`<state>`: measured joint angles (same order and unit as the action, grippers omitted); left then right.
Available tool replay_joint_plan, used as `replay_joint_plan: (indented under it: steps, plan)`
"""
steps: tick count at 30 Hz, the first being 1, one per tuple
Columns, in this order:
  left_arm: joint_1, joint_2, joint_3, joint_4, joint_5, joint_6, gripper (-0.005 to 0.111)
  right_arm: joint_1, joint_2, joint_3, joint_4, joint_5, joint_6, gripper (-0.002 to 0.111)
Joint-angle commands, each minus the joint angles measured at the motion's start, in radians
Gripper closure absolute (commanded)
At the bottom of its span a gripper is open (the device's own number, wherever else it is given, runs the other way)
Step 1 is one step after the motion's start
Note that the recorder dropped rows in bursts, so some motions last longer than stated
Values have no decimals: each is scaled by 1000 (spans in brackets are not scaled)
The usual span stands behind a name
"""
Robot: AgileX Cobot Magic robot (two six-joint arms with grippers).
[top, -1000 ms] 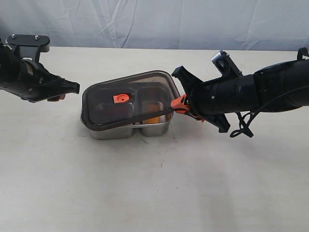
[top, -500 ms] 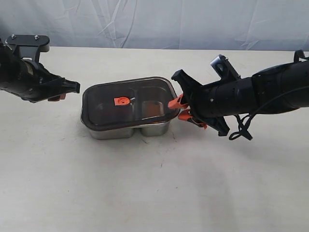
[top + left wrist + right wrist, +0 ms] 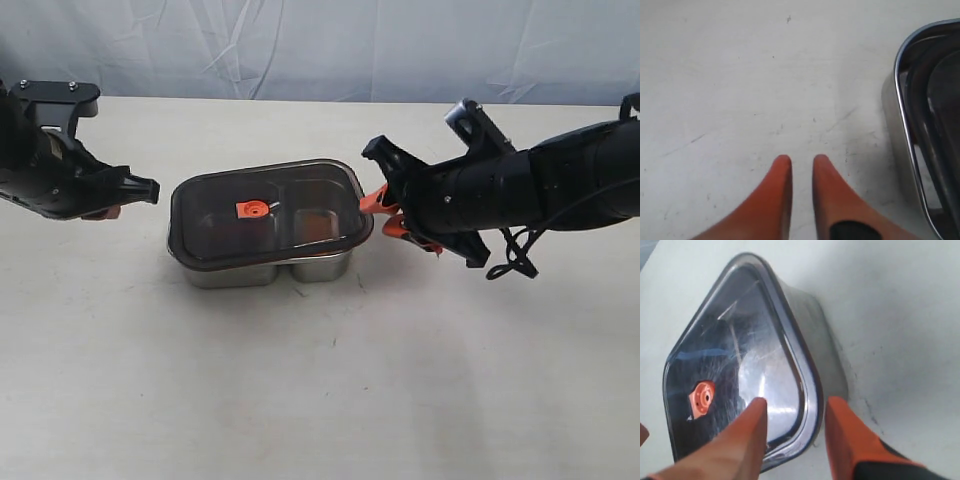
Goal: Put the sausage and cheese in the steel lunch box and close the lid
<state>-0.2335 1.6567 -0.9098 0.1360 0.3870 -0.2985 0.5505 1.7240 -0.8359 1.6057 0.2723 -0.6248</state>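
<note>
The steel lunch box (image 3: 300,268) stands mid-table with the dark lid (image 3: 215,228) lying flat on it, orange valve tab (image 3: 252,208) on top. A dim orange patch under the lid in the smaller compartment looks like the cheese (image 3: 316,224). The sausage is hidden beneath the lid. My right gripper (image 3: 386,213) is open just off the box's right end; in its wrist view the gripper (image 3: 797,402) has the lid's (image 3: 740,355) corner between its spread fingers, touching nothing. My left gripper (image 3: 105,210) hovers left of the box, its fingers (image 3: 782,167) nearly together and empty.
A pale cloth backdrop hangs behind the table's far edge (image 3: 300,100). The box's steel rim (image 3: 900,100) shows beside the left gripper. A black cable loop (image 3: 510,262) hangs under the right arm. Bare tabletop (image 3: 320,380) stretches in front of the box.
The lid, tilted and held at its right edge a second ago, now lies flat on the box. My right gripper let go, opened and drew back a little rightward. The left arm barely shifted.
</note>
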Motion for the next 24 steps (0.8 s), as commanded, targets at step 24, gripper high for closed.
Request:
replay_joint_plan:
  steps: [24]
  plan:
    - [-247, -1, 2, -737, 269, 619, 107, -4, -55, 3, -12, -227, -4, 70]
